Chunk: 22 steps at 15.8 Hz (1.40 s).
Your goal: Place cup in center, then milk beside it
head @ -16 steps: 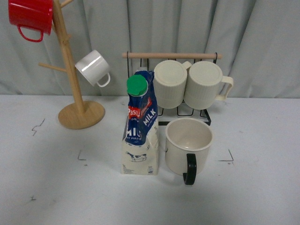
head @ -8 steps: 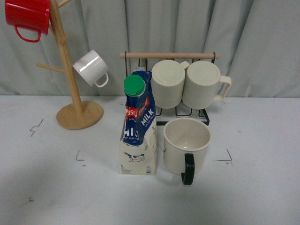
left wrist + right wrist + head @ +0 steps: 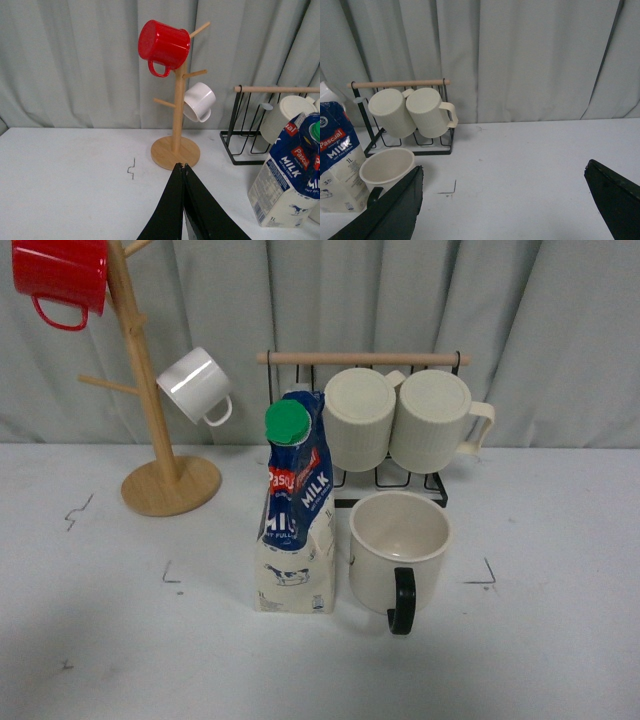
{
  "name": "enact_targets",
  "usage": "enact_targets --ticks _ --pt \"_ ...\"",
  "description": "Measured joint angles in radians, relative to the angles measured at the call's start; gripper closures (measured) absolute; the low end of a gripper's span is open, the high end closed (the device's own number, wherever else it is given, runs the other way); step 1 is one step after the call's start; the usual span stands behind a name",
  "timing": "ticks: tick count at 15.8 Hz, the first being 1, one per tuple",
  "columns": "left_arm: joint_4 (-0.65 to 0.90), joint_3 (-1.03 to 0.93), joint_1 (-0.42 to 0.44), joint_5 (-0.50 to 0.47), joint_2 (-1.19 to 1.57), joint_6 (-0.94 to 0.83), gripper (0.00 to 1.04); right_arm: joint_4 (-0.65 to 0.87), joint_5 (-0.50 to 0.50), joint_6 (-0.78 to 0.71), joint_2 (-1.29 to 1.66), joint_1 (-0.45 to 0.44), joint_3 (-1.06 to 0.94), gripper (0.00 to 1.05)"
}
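Note:
The cup [image 3: 398,550], a wide cream mug with a black handle facing front, stands upright in the center [image 3: 440,620], the grey patch between black corner marks. The milk [image 3: 297,510], a blue-and-white carton with a green cap, stands upright close to the cup's left side. Both show in the right wrist view: cup [image 3: 387,167], milk [image 3: 340,160]. The milk also shows in the left wrist view [image 3: 287,175]. My left gripper [image 3: 182,167] is shut and empty, held back from the milk. My right gripper [image 3: 502,175] is wide open and empty, to the right of the cup. Neither arm shows in the front view.
A black wire rack [image 3: 365,480] with a wooden bar holds two ribbed cream mugs [image 3: 400,420] right behind the cup. A wooden mug tree [image 3: 160,475] at back left carries a red mug [image 3: 60,275] and a small white mug [image 3: 195,385]. A grey curtain hangs behind.
The front view has shifted slightly, so everything sits a few pixels left compared with one second ago. Cup and milk keep their places relative to each other.

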<state>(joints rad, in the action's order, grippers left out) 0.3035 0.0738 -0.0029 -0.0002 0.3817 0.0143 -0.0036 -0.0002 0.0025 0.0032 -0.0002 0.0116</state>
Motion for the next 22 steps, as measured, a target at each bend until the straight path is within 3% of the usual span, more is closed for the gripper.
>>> enact_targets --ticks 11,12,17,22 --pt "-0.129 -0.063 0.0 0.0 -0.209 0.0 1.03 0.0 0.0 0.0 0.0 0.0 0.0 0.06" --pt "-0.271 -0.062 0.0 0.0 -0.295 0.0 1.03 0.0 0.0 0.0 0.0 0.0 0.0 0.06" --pt "-0.308 -0.063 0.0 0.0 -0.378 0.0 1.02 0.001 0.0 0.0 0.0 0.0 0.0 0.06" --pt "-0.307 -0.063 0.0 0.0 -0.378 0.0 0.4 0.0 0.0 0.0 0.0 0.0 0.0 0.06"
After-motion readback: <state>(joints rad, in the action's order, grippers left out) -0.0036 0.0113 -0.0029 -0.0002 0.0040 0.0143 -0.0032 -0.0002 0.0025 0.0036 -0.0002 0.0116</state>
